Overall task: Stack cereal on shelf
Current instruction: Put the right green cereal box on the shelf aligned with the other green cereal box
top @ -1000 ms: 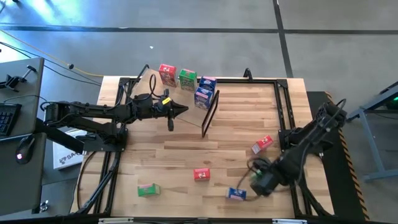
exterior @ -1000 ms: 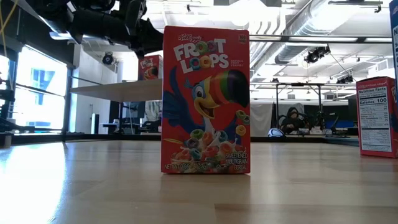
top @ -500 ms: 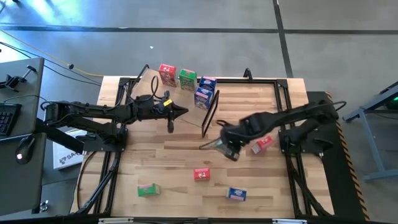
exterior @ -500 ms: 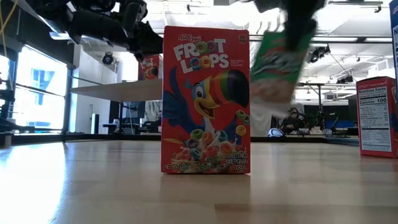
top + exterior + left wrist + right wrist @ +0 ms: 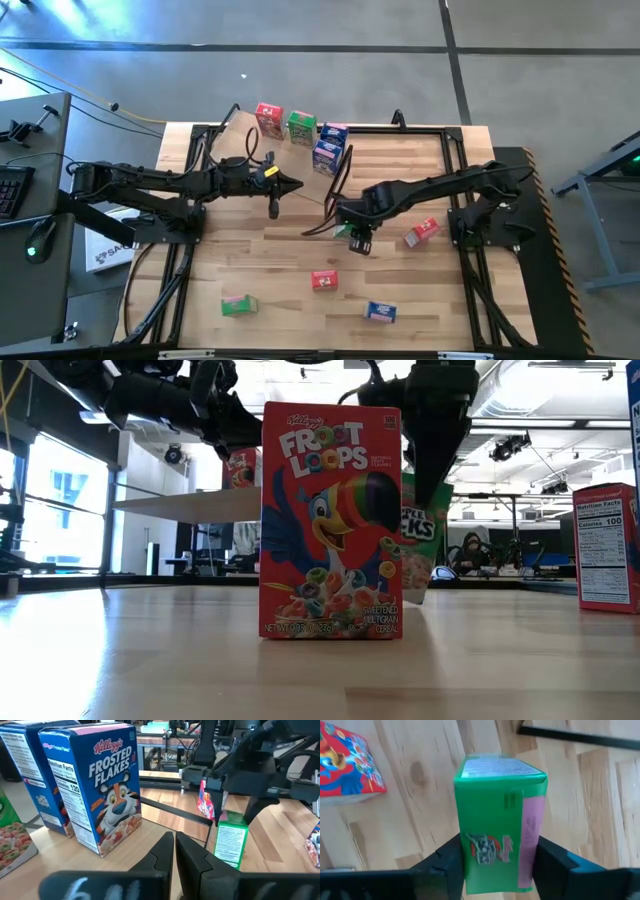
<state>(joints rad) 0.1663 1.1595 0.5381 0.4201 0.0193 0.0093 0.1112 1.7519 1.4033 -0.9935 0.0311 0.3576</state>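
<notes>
A slatted wooden tabletop (image 5: 280, 260) in a workshop with a grey concrete floor carries both arms and the scattered cereal boxes.

Right gripper (image 5: 352, 232): positioned over the middle of the table, just beside the lower end of the shelf's black frame (image 5: 338, 180). Its two fingers (image 5: 451, 862) flank a green cereal box (image 5: 500, 822), one on each side wall. The box is tilted. Whether the pads are pressing the box or have let go of it cannot be told; the box sits between them.

Left gripper (image 5: 296, 184): clenched shut, nothing held, hovering left of the frame, pointed toward it.

Outward from the right gripper: a red box (image 5: 421, 232) lies just to its right on the tabletop. A second red box (image 5: 324, 281) stands nearer the front edge; in the low view it fills the centre. A blue box (image 5: 380, 312) lies near the front edge, and a green box (image 5: 239, 305) lies well to its left.

At the far side, by the shelf's upper end, stand a red box (image 5: 268, 119), a green box (image 5: 301, 127) and two blue Frosted Flakes boxes (image 5: 328, 148), the blue pair touching each other beside the frame.
</notes>
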